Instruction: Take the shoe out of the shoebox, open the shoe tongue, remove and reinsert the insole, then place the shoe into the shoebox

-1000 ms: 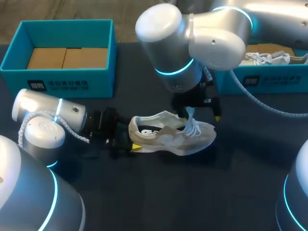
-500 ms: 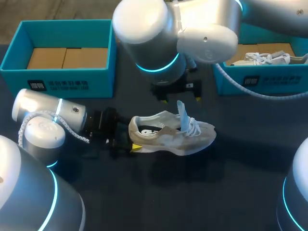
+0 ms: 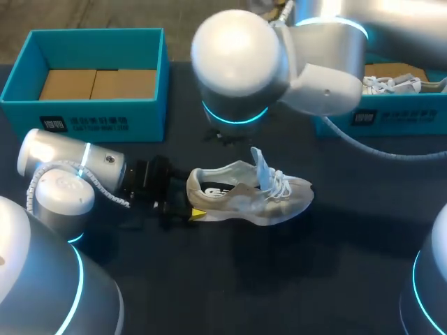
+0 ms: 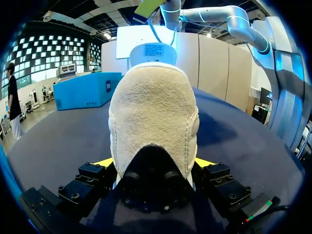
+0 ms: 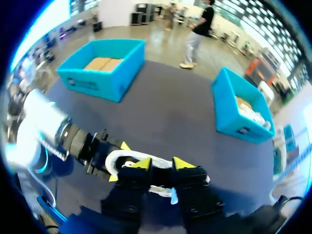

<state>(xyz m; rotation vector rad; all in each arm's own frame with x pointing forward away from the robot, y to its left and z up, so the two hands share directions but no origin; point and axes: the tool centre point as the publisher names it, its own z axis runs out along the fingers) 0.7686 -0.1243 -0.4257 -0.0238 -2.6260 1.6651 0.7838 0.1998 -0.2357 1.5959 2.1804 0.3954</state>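
left end effector (image 4: pixel 153 163): clamping shoe (image 3: pixel 258 199) | right end effector (image 5: pixel 162 163): aloft, jaws nearly closed

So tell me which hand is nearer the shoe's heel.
Left. The left hand is shut on the shoe's heel, one finger on each side. The right hand hangs nearly closed above the tongue, away from the heel.
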